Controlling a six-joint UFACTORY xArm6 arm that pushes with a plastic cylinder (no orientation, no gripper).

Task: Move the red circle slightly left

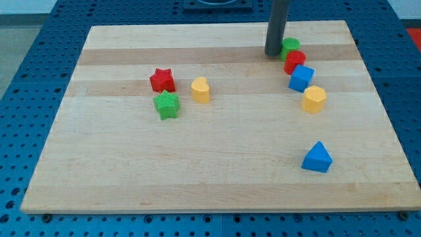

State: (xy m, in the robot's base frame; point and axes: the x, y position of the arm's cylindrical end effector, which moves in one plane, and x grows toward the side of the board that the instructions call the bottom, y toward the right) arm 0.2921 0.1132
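The red circle [294,62] is a short red cylinder at the view's upper right, touching a green block [291,46] above it and a blue cube [301,78] below it. My tip [272,54] rests on the board just left of the green block and up-left of the red circle, a small gap from it. The rod rises straight up out of the view's top.
A yellow hexagon block [314,99] lies below the blue cube. A blue triangle [318,158] sits lower right. A red star [162,80], a green star [167,105] and a yellow heart-like block [200,89] cluster at centre left. The wooden board [217,184] lies on a blue perforated table.
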